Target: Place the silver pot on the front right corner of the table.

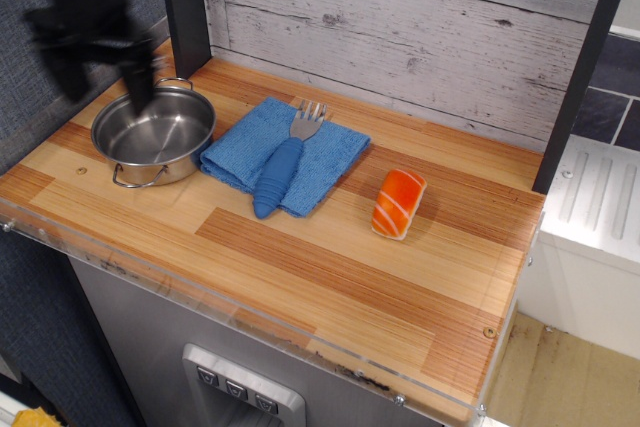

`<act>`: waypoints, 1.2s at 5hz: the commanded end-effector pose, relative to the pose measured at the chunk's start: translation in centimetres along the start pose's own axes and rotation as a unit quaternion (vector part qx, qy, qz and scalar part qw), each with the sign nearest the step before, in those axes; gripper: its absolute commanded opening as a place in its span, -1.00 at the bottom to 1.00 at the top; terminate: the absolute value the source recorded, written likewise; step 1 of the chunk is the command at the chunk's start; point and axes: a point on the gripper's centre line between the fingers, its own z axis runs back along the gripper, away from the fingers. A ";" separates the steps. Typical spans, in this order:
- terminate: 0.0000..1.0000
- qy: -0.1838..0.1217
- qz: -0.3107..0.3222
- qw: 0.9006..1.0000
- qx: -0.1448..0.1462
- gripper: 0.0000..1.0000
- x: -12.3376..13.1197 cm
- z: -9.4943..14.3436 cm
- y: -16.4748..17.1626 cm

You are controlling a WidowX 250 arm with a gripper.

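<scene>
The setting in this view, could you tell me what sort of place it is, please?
Probably a mock kitchen test bench: a wooden table against a plank wall, holding a silver pot, fork on a blue cloth and toy sushi.

Smeared by motion blur at ten o'clock: the gripper [105, 82], a dark shape above the silver pot's [154, 134] back-left rim, finger outlines dissolved, gap between the fingers unreadable. Cut off by the top and left edges: the rest of the arm. Partly masked by that blur: the pot's rear rim. Covered under the blue-handled fork [282, 169]: a strip of the blue cloth [285, 153]. Lost past the bottom edge at six o'clock: the table's [330, 277] grey base.
</scene>
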 end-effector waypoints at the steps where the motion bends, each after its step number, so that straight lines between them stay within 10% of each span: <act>1: -1.00 0.021 0.026 0.999 0.031 1.00 1.5 -3.5 1.4; 2: -1.00 0.029 0.025 0.999 0.033 1.00 2.3 -5.0 -0.6; 3: -1.00 0.030 0.023 0.999 0.032 -1.00 2.8 -5.8 -2.0; 6: -1.00 -0.014 0.053 0.997 0.057 -1.00 2.4 2.2 -1.7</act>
